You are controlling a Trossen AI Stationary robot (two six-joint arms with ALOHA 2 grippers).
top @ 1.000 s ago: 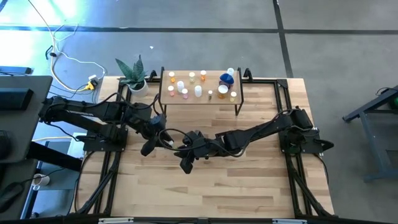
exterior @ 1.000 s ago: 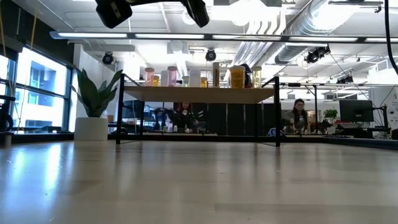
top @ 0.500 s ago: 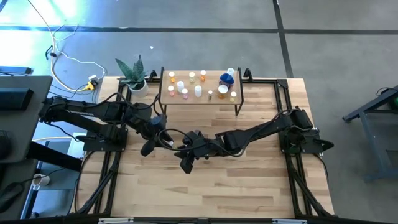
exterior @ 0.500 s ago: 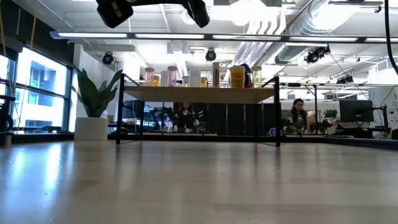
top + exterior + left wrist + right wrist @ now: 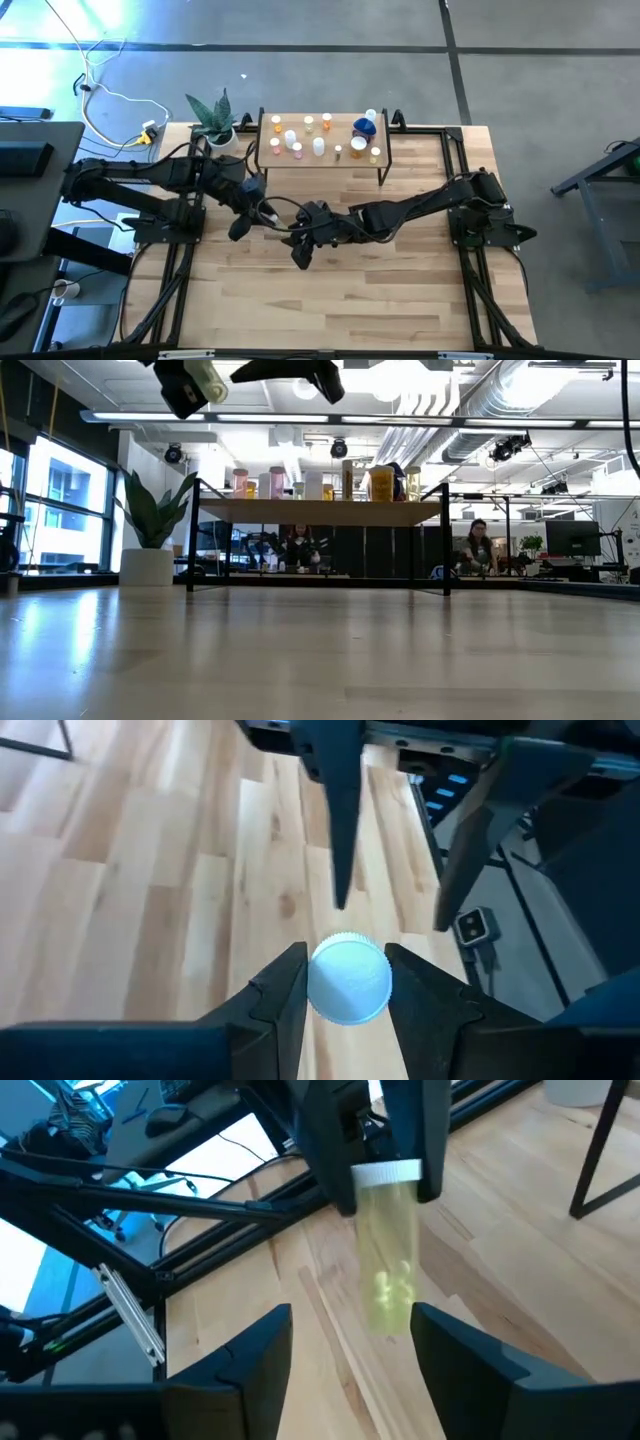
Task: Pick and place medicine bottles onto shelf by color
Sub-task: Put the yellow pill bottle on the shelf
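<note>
A yellow-green medicine bottle [image 5: 390, 1260] with a white cap [image 5: 348, 978] hangs over the middle of the table, and my left gripper [image 5: 265, 213] is shut on it. My right gripper [image 5: 352, 1320] faces it from the table's right. It is open, its fingers standing on either side of the bottle's bottom end without touching. In the low view the bottle [image 5: 208, 378] shows at my left gripper [image 5: 185, 388], high above the tabletop. The shelf [image 5: 320, 160] stands at the far edge with several medicine bottles [image 5: 318, 146] upright on it. My left gripper pinches the bottle at its white cap end [image 5: 385, 1173] between its two fingers [image 5: 338, 1175]. The bottle's body sticks out beyond the fingertips, along the line of the fingers, toward my right gripper. It slants downward, lifted clear of the table.
A potted green plant [image 5: 215, 122] stands at the far left corner beside the shelf. Black frame rails [image 5: 172, 270] run along the table's left and right sides. Bare wooden tabletop [image 5: 330, 300] stretches toward the near edge.
My right gripper has opened and let go of the yellow-green bottle, which stays in my left gripper. My left gripper has swung a little toward the far edge with the bottle, whose body now shows beside it in the low view.
</note>
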